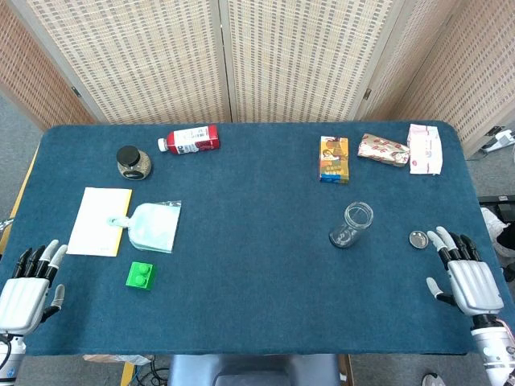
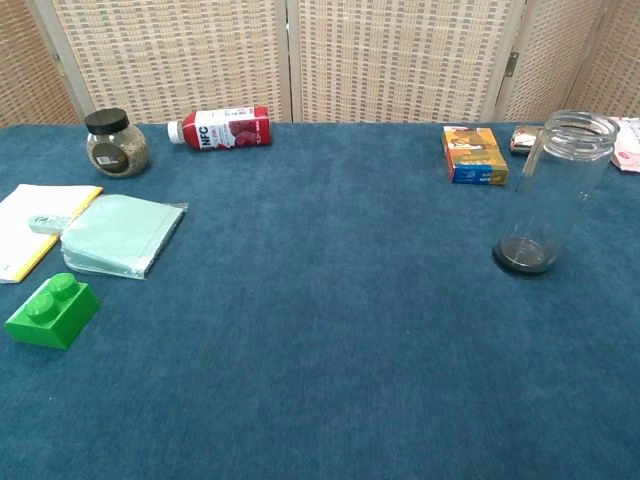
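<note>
Blue cloth covers our table (image 1: pixel 257 289) before wicker screens. Our left hand (image 1: pixel 30 281) rests released at eight o'clock, nearest the white card. Our right hand (image 1: pixel 467 273), released at four o'clock, sits beside the metal lid (image 1: pixel 418 239); a careless sweep could topple the upright lidless glass jar (image 1: pixel 352 224). We see open room centrally.

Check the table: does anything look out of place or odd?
The red juice bottle lies on its side at the far edge. The clear jar stands open; its lid lies apart, near the right hand.

Small round lid (image 1: pixel 418 239) (flat, on cloth)
</note>
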`<control>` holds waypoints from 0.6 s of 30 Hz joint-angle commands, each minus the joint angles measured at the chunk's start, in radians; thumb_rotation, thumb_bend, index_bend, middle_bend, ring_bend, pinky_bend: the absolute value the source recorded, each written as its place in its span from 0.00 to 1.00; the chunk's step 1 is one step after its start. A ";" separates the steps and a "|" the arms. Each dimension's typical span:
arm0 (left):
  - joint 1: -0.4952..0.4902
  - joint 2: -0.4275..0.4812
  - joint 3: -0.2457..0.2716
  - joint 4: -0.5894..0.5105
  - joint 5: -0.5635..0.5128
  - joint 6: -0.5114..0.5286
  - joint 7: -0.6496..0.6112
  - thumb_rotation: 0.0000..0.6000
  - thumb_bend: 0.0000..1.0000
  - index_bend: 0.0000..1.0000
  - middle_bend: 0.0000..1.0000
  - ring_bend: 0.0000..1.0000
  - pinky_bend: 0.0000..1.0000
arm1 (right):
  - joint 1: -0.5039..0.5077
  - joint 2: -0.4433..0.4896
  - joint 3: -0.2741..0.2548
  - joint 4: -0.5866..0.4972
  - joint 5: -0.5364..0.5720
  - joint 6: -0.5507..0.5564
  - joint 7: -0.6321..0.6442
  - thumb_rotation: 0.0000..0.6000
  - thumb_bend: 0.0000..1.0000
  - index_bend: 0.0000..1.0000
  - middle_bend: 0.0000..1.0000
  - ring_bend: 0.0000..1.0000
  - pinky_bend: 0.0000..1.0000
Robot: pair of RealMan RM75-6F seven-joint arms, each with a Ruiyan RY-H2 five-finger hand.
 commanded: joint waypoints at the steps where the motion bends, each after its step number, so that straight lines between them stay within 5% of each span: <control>1: 0.000 0.000 0.003 -0.002 0.005 0.000 0.002 1.00 0.50 0.00 0.00 0.00 0.00 | 0.002 -0.001 0.002 0.004 0.007 -0.005 -0.002 1.00 0.37 0.00 0.00 0.00 0.00; 18: 0.006 0.012 0.002 -0.005 0.017 0.020 -0.027 1.00 0.50 0.00 0.00 0.00 0.00 | 0.074 0.075 0.038 -0.016 0.128 -0.158 0.000 1.00 0.37 0.00 0.00 0.00 0.00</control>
